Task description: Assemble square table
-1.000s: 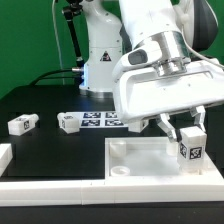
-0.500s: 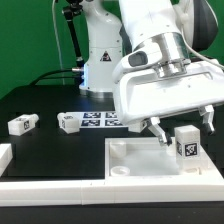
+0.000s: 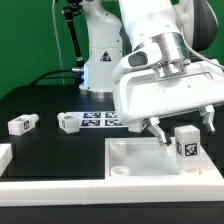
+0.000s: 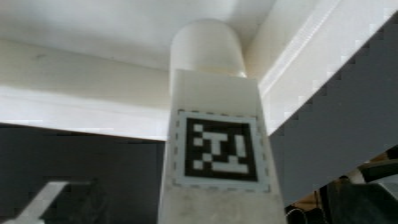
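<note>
The gripper (image 3: 186, 128) hangs low over the square table top (image 3: 140, 152) with its jaws spread wide and nothing held. One finger (image 3: 157, 130) shows on the exterior view's left of the upright leg (image 3: 187, 148). The other finger (image 3: 210, 119) shows on the exterior view's right, and there is a clear gap on both sides. The leg stands between the fingers and just below the wrist housing. It is free of both fingers, and its black-and-white tag faces the exterior camera.

In the wrist view the same leg (image 4: 217, 120) fills the middle of the picture. Its tag is square to the lens and the rounded piece past its end is the tray's corner socket. The fingers are too blurred at the edges of that view to place.

The leg rests on the part of the top that lies toward the exterior view's right, inside the raised rim. Whether it is seated in a socket cannot be told.

The top lies flat on the black counter (image 3: 50, 145), close behind a long white rail (image 3: 50, 186). Well apart from the gripper, toward the exterior view's left, a second leg (image 3: 67, 122) lies on its side just beside the marker board (image 3: 100, 120). A third leg (image 3: 22, 123) lies farther out the same way.
</note>
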You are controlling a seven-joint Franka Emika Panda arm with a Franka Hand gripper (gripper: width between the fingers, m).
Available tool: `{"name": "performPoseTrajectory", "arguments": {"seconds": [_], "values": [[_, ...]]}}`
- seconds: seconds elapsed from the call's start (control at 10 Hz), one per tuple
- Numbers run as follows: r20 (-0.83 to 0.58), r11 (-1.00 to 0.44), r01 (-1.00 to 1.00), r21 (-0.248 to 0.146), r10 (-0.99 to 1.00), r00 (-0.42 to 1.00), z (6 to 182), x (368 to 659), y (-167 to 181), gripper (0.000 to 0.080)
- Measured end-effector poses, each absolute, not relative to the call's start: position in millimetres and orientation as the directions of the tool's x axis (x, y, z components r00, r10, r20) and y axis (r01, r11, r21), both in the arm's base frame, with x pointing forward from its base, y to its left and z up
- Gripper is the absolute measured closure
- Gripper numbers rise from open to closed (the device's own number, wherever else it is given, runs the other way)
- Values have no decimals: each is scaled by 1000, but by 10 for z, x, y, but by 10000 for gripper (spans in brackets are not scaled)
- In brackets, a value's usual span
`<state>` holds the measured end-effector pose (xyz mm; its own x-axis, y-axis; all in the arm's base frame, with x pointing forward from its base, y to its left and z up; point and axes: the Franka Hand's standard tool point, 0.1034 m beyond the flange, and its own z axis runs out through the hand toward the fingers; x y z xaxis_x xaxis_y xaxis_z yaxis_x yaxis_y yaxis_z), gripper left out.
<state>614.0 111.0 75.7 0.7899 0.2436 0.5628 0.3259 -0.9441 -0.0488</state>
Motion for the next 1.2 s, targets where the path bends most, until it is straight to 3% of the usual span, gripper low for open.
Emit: {"name": "performPoseTrajectory", "arguments": {"seconds": [0.2,0.3,0.5,0.8,1.2], "values": [[455,-949,302,-85,233,859,955,6116,1017,150],[455,-951,300,-73,236,859,964,6137,975,150],[290,-956,238,-171,182,940,963,6168,1103,150],[194,-946,247,-208,207,959,966,6231,1161,150],[167,-956,196,-219,162,973,919,6234,1159,150]]}}
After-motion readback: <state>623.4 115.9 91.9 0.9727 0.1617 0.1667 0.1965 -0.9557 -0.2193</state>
